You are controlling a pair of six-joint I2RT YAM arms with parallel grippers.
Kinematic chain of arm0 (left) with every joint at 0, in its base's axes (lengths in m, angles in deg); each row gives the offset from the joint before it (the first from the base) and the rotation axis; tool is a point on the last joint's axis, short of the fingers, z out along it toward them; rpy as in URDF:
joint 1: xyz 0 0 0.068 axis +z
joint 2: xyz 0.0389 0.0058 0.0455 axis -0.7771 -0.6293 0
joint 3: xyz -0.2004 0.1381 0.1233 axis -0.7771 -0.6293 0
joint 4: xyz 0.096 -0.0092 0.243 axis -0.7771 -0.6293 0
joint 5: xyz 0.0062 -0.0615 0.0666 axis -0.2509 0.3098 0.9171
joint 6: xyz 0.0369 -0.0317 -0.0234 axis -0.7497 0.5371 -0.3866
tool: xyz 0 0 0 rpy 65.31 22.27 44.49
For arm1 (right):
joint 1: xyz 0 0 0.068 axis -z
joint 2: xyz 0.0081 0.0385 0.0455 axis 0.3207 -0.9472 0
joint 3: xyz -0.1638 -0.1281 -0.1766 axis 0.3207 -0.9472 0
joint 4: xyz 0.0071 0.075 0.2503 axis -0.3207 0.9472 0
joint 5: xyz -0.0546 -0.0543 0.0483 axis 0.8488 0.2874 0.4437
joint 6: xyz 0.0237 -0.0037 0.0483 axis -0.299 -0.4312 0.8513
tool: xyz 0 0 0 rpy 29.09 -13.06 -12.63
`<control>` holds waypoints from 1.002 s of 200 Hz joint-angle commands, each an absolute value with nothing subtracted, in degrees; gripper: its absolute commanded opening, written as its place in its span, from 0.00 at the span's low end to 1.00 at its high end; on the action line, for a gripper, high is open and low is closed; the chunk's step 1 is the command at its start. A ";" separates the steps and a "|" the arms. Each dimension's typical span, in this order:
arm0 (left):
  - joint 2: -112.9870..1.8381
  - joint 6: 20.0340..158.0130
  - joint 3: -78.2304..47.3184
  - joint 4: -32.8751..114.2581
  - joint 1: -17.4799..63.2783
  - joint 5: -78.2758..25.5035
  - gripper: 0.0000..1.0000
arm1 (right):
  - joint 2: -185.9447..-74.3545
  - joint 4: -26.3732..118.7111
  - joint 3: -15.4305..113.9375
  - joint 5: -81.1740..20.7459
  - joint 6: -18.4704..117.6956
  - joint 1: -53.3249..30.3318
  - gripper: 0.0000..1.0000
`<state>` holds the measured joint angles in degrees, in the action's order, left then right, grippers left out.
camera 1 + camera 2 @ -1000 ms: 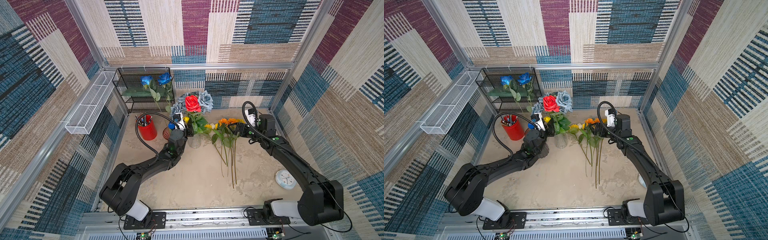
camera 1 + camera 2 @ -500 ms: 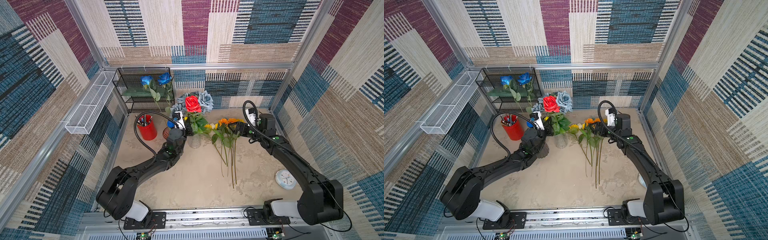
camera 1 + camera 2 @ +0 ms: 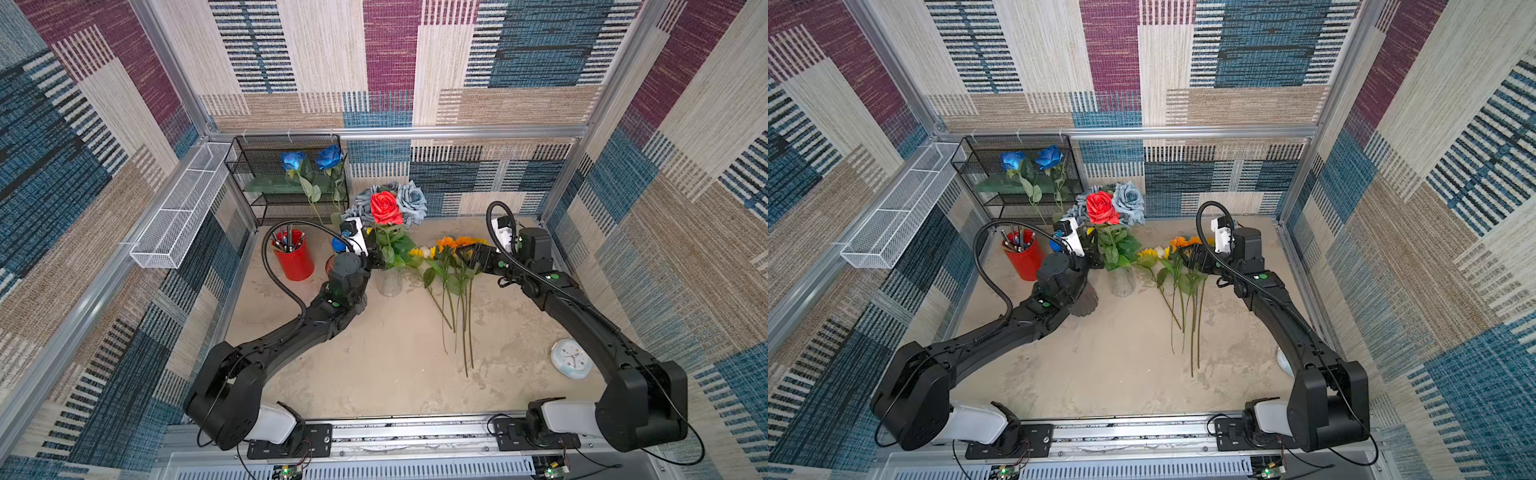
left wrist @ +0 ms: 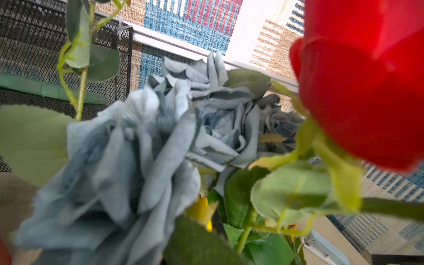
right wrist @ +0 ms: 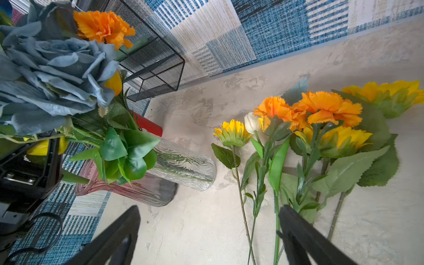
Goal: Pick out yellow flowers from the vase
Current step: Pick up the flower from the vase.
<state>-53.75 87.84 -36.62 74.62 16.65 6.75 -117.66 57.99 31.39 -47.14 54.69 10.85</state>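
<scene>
A clear glass vase (image 3: 390,282) holds a red rose (image 3: 385,208), grey-blue roses (image 4: 137,149), an orange carnation (image 5: 103,25) and yellow flowers (image 5: 113,83). My left gripper (image 3: 376,255) is pushed into the bouquet's leaves. Its jaws are hidden, with a yellow bloom (image 4: 202,210) right in front of them. More yellow flowers (image 5: 231,133) lie on the table right of the vase, mixed with orange carnations (image 5: 325,107) and a white tulip (image 5: 252,122). My right gripper (image 5: 208,229) hangs open and empty above their stems.
A pink fluted vase (image 5: 128,190) stands just left of the glass one. A red pen cup (image 3: 294,257) is further left. At the back left a black mesh shelf (image 3: 257,166) holds blue roses (image 3: 293,160). A small clock (image 3: 571,358) lies at the right.
My left gripper has risen a little and is closing. The right arm and the flowers on the table have not moved.
</scene>
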 commanded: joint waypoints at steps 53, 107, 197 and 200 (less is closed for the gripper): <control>-48.30 90.16 -33.18 63.32 16.77 5.80 0.09 | -117.40 56.52 31.14 -47.86 55.18 10.82 0.96; -44.16 88.61 -30.04 57.27 16.77 4.84 0.09 | -117.56 55.89 30.91 -48.19 55.42 10.73 0.96; -41.70 87.69 -23.83 50.21 16.73 3.15 0.09 | -117.57 56.01 30.92 -48.45 55.25 10.63 0.96; -41.63 87.71 -23.54 49.88 16.72 3.08 0.09 | -117.53 56.06 30.95 -48.45 55.25 10.66 0.96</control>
